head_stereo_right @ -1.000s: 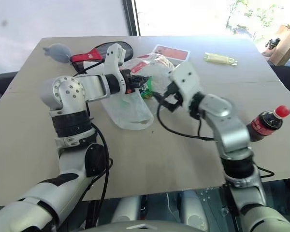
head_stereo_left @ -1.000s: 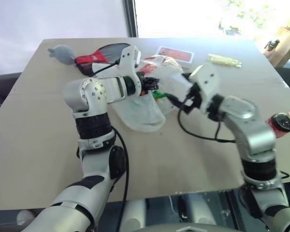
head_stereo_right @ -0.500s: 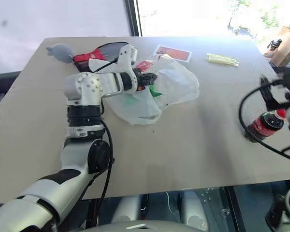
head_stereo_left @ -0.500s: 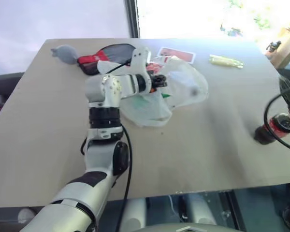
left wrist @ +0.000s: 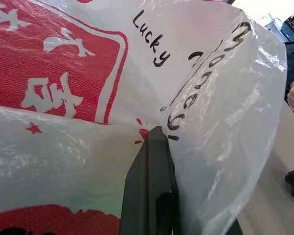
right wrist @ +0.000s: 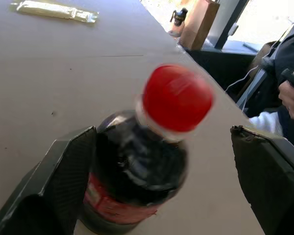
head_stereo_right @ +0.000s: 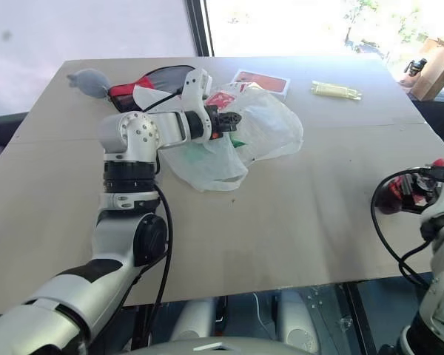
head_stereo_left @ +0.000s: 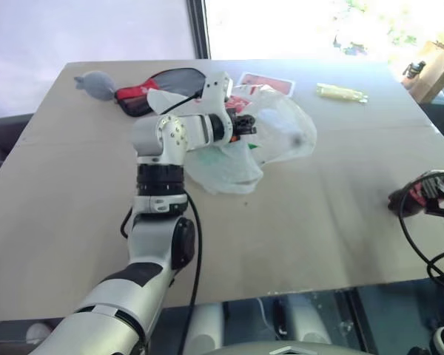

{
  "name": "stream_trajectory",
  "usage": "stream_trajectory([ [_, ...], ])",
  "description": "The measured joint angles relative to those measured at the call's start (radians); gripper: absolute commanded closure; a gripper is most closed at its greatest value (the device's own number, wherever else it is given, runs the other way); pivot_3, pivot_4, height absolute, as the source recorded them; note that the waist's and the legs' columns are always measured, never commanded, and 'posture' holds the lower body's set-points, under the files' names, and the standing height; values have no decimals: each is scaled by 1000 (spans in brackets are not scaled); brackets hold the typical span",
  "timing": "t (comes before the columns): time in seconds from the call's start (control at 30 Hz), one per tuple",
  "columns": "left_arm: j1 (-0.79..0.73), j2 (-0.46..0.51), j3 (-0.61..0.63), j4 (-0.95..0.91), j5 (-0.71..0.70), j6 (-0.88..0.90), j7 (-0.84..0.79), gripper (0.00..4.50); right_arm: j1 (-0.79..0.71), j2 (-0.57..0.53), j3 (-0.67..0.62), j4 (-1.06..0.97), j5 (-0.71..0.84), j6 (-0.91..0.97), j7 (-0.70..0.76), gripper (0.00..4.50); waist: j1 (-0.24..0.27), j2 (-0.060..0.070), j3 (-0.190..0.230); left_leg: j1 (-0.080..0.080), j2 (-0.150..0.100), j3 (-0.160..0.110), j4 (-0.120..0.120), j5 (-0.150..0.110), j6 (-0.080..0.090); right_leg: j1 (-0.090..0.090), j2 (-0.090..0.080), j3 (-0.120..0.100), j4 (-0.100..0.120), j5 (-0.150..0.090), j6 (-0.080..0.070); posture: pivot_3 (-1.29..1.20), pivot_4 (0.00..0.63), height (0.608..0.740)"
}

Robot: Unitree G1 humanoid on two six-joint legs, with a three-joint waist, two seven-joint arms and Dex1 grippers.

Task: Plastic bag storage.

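1. Left gripper (head_stereo_right: 223,118): fingers pressed together, clamped on a fold of the plastic bag (head_stereo_right: 263,129). In the left wrist view the dark fingers (left wrist: 149,186) stand closed, with the printed film drawn tight over them.

2. Right gripper (right wrist: 161,161): fingers spread wide, holding nothing. In the right wrist view one finger (right wrist: 63,176) and the other flank a dark cola bottle (right wrist: 137,171) with a red cap. The bottle sits in the gap; whether either finger touches it cannot be told.

3. The plastic bag lies on the table (head_stereo_right: 281,214) at about 12 o'clock from the table's centre, toward the far edge. It is thin, crinkled, translucent white, with red printing and black lettering. A loose lobe hangs toward the near side below the left gripper; the fuller part bulges at 3 o'clock from that gripper. Something green shows through the film just beside the fingers.

4. Items around the bag:
   - A red packet (head_stereo_right: 260,80), at 12 o'clock from the bag, just beyond it.
   - A yellow wrapped stick (head_stereo_right: 335,90), at 2 o'clock from the bag, well apart.
   - A black and red pouch (head_stereo_right: 152,80), at 10 o'clock from the bag, near the left arm.
   - A grey soft object (head_stereo_right: 89,80), at 9 o'clock from the pouch, by the far left corner.

5. The bottle stands at the table's right edge, at 4 o'clock from the bag, well apart from it.

6. A person's hand (right wrist: 290,98) shows beyond the table's right edge.
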Motion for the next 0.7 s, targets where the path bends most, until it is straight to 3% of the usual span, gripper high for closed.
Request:
stream_trajectory([
  [0.17, 14, 4, 2, -24, -7, 6, 13, 4500, -5, 0, 28, 127, 47, -129, 6, 68, 0, 0, 0, 0, 0, 0, 0, 0, 0, 0, 0, 0, 0, 0, 0, 0, 150, 740],
  [0.27, 24, 10, 3, -47, -14, 7, 18, 4500, -5, 2, 37, 206, 74, -201, 7, 988, 0, 0, 0, 0, 0, 0, 0, 0, 0, 0, 0, 0, 0, 0, 0, 0, 150, 740],
  [0.33, 33, 10, 3, -55, -15, 10, 20, 4500, -5, 2, 39, 225, 83, -234, 5, 1285, 0, 0, 0, 0, 0, 0, 0, 0, 0, 0, 0, 0, 0, 0, 0, 0, 150, 740],
  [0.6, 34, 15, 38, -70, -34, 25, 28, 4500, 24, 1, 66, 206, 160, -270, 12, 1316, -3, 1, 0, 0, 1, 0, 0, 0, 0, 0, 1, 0, 0, 0, 0, 0, 150, 740],
  [0.7, 22, 13, 62, -68, -51, 39, 37, 4500, -117, 96, 102, 111, 322, -165, -8, 1317, -20, 6, 3, 0, 2, 0, 1, 0, 0, -1, 2, 2, 2, 0, 0, 0, 150, 740],
])
